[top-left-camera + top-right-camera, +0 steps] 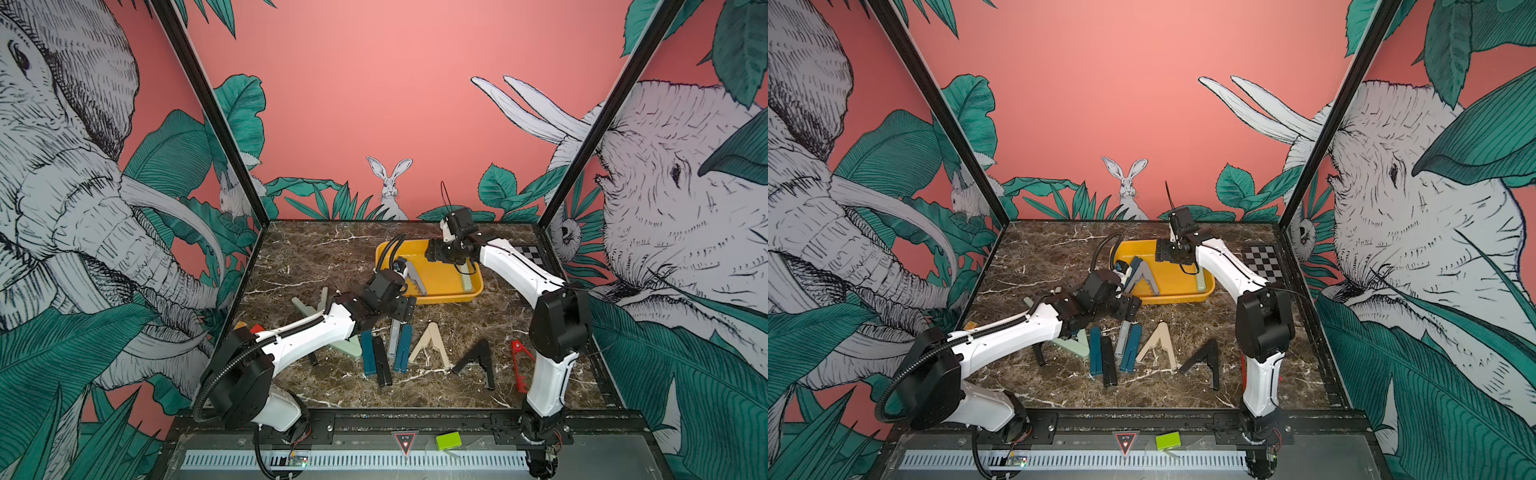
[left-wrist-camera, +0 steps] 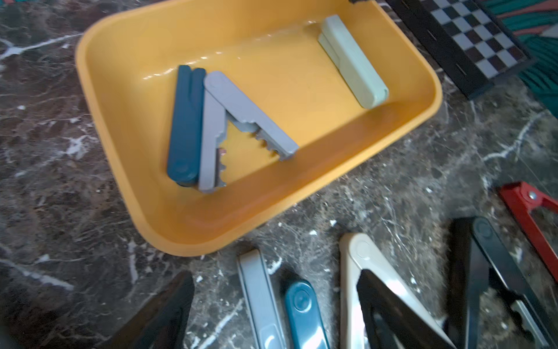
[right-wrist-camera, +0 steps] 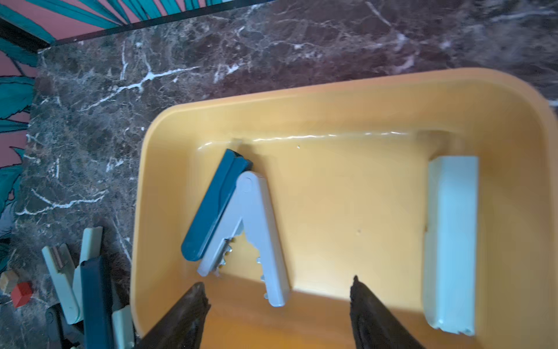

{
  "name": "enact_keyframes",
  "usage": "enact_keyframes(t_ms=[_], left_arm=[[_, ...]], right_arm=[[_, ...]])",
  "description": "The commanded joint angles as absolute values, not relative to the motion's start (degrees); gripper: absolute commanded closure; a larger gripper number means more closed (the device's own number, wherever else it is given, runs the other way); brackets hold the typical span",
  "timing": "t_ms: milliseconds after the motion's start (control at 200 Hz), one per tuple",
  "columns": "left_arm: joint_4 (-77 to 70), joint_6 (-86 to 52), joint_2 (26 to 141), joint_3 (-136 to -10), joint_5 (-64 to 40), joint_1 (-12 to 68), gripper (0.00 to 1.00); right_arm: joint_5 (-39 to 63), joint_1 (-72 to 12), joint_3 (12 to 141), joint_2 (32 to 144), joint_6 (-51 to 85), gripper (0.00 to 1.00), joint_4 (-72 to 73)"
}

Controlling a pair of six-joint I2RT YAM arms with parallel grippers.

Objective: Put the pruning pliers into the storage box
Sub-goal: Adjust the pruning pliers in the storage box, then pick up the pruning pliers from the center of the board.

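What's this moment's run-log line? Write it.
storage box: teal pliers, grey pliers, mint pliers inside | right pincer: open, empty, over box | left pincer: open, empty, over loose pliers

The marble table point(image 1: 316, 257) bears the storage box point(image 1: 440, 297), loose pruning pliers point(image 1: 433, 332) and a chequered board point(image 1: 530, 253).

Shows a black-and-white chequered board point(image 1: 528, 254) lying flat at the far right corner of the brown marble desk point(image 1: 316, 257), with a small orange block point(image 1: 241, 324) and a small red block point(image 1: 257, 328) close together at the left edge. Shows also a lime-green block point(image 1: 449, 440) on the grey front ledge point(image 1: 353, 444), just right of a red triangle sticker point(image 1: 405, 442). Backs onto a pink wall painted with a white rabbit point(image 1: 390, 185).
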State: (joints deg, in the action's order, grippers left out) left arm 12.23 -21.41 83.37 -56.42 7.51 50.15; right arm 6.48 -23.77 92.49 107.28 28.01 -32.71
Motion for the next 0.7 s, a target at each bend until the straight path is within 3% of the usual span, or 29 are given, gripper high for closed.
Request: enact_keyframes(t_ms=[0, 255, 695], left_arm=[[16.7, -25.8, 84.0, -57.5, 7.6, 53.5, 0.15], [21.9, -30.6, 88.4, -58.6, 5.6, 56.8, 0.28], [27.3, -31.5, 97.7, -64.0, 4.6, 57.7, 0.35]], right_arm=[[3.3, -21.6, 86.2, 102.5, 29.0, 0.27, -29.0], [3.0, -17.3, 77.2, 95.0, 28.9, 0.27, -27.1], [4.0, -15.7, 71.9, 92.3, 30.0, 0.28, -25.1]])
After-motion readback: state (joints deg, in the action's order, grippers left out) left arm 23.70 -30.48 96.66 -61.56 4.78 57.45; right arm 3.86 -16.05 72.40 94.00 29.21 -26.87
